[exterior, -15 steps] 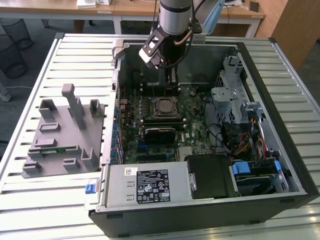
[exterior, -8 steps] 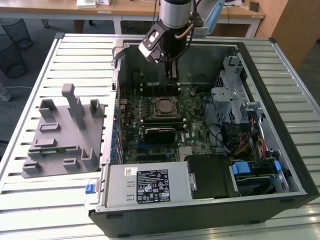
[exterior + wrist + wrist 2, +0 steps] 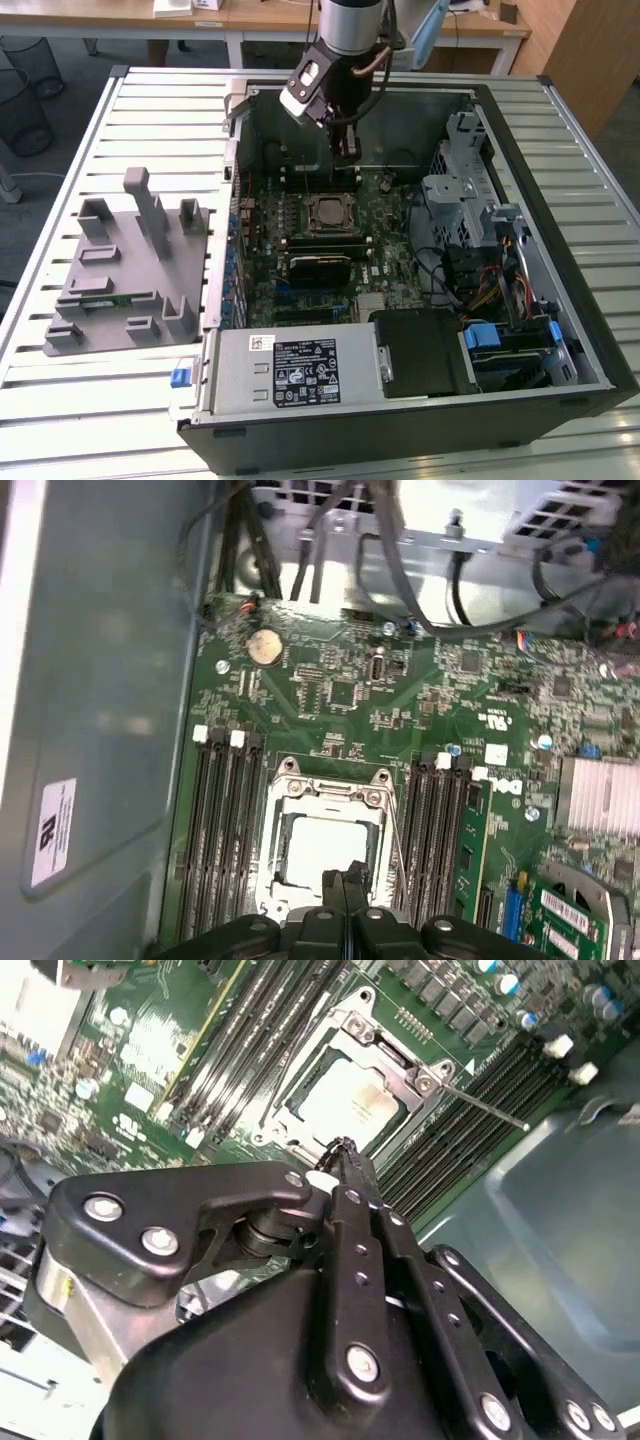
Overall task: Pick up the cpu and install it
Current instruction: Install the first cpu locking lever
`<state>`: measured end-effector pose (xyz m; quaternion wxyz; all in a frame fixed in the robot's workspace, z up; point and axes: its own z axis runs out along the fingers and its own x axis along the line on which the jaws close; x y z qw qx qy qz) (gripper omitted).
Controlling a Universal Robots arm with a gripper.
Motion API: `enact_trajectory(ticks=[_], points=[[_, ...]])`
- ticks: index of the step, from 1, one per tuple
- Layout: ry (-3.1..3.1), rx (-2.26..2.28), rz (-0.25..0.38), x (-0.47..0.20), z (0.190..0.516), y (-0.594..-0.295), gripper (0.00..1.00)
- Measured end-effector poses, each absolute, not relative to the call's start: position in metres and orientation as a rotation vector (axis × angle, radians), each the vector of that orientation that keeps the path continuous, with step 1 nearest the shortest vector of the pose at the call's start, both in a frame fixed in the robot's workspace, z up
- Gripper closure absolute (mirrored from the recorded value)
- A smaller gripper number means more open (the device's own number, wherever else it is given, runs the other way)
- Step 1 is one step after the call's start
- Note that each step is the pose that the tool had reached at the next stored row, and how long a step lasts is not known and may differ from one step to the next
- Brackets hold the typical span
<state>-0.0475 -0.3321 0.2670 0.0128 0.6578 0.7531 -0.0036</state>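
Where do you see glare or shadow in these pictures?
First wrist view: the cpu washes out pale under glare, and the case wall carries a soft sheen. Second wrist view: the cpu glares too, with the claw dark in front. Exterior view: the motherboard sits in shade, the slatted table bright.

Exterior view: high, set back, angled down on the open computer case and slatted table. Both wrist views: close, looking down past the gripper onto one shared socket.
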Motion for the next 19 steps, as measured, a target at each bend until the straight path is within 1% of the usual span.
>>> enact_trajectory(ticks=[19], points=[[2.664,1.615,-0.004,-0.0475,0.2638,-0.3322,0.89]])
